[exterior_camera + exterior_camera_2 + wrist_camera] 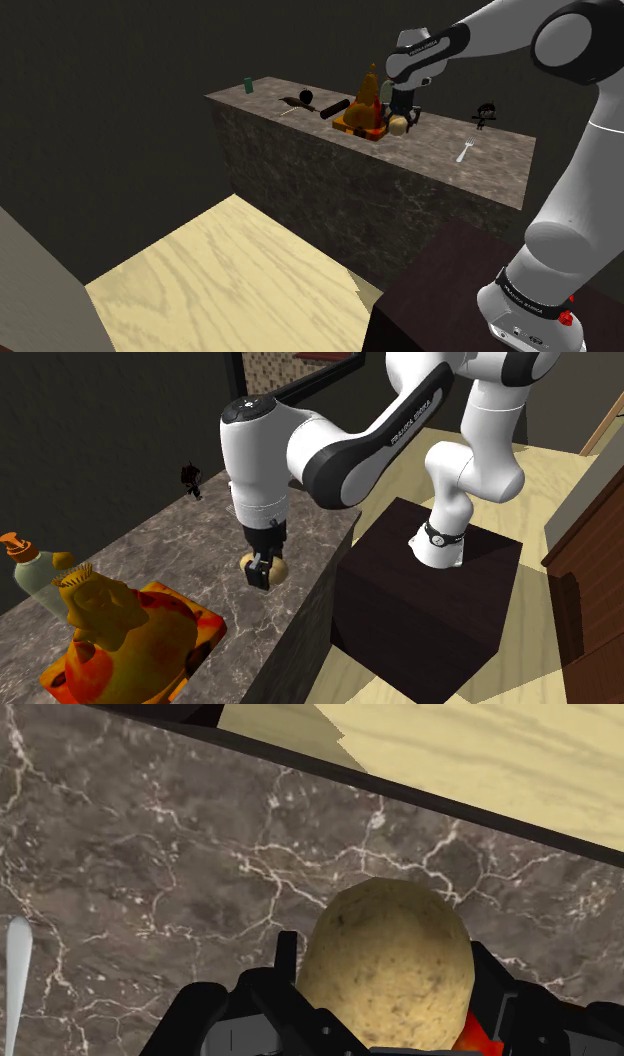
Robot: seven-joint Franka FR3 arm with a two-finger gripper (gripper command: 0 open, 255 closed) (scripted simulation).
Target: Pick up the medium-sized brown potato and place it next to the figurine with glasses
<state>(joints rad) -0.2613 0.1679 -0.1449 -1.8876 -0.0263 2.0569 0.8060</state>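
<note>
The potato (385, 966) is a rounded, pale tan lump with finely speckled, rough skin. It sits between the two black fingers of the gripper (385, 1016), which press on its sides and are closed about it. The wrist view shows this skin and the veined dark stone of the counter (150, 854). In the shoulder view the potato is a small pale ball at centre right, just beside the orange base of a golden seated statue (368, 100). Whether it touches the counter I cannot tell. A small dark figurine (485, 114) stands well apart at the upper right, with a white fork (465, 150) near it. The second exterior view adds a bottle (30, 567) with an orange cap at the left edge.
</note>
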